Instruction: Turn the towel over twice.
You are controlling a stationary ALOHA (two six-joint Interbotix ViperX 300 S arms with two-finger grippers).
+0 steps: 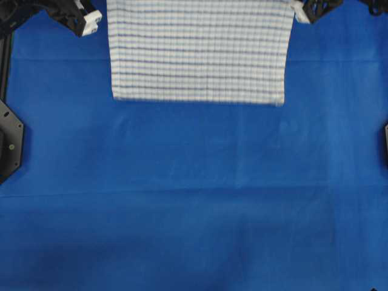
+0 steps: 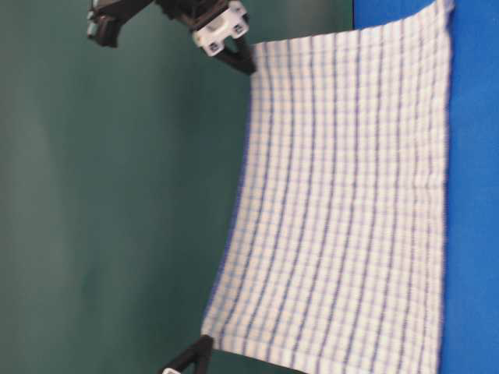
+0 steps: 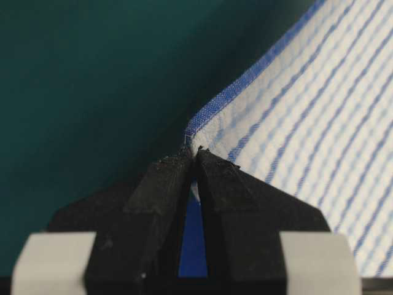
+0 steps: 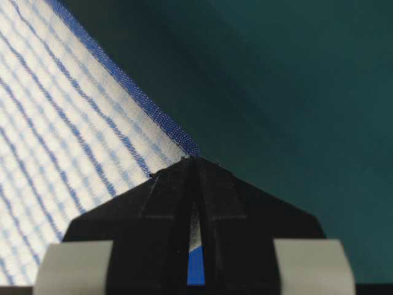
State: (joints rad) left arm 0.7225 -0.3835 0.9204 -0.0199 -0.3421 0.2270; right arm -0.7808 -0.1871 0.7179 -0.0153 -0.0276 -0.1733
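Note:
The towel, white with thin blue stripes, hangs spread between my two grippers over the far part of the table. Its lower edge reaches the blue table cloth. My left gripper holds the top left corner. In the left wrist view its jaws are shut on the towel's blue-hemmed corner. My right gripper holds the top right corner. In the right wrist view the tips pinch the towel. The table-level view shows the towel stretched flat and reaching down to the table.
Black arm mounts sit at the table's left edge and right edge. Blue cloth covers the whole near part of the table. A dark green backdrop stands behind the towel.

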